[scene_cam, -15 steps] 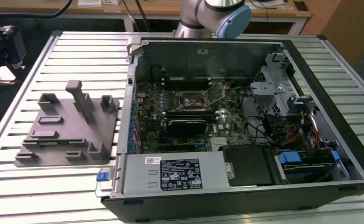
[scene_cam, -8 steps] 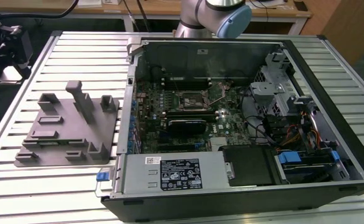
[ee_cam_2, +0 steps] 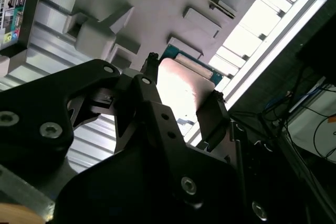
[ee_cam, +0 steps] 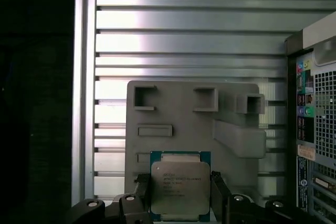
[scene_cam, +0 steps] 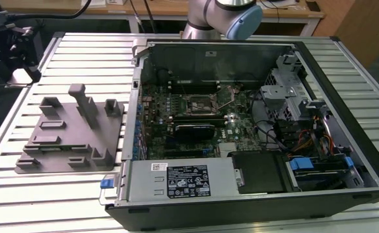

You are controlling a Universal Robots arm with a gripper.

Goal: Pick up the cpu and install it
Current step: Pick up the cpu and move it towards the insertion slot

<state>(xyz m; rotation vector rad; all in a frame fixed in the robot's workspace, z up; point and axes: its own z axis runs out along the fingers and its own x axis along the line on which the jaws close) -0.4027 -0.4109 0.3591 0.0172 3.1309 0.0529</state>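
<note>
Ribbed silver metal bench [scene_cam: 53, 194], slats running across. Carries two things just beside each other: a grey plastic fixture block [scene_cam: 73, 136] toward the exterior view's left, lying flat with posts and pockets facing up, and an open black computer case [scene_cam: 241, 216] on its side toward the exterior view's right.

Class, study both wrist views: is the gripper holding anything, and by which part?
The gripper holds the cpu, its fingers clamped on two opposite side edges, with the silver top bare.
</note>
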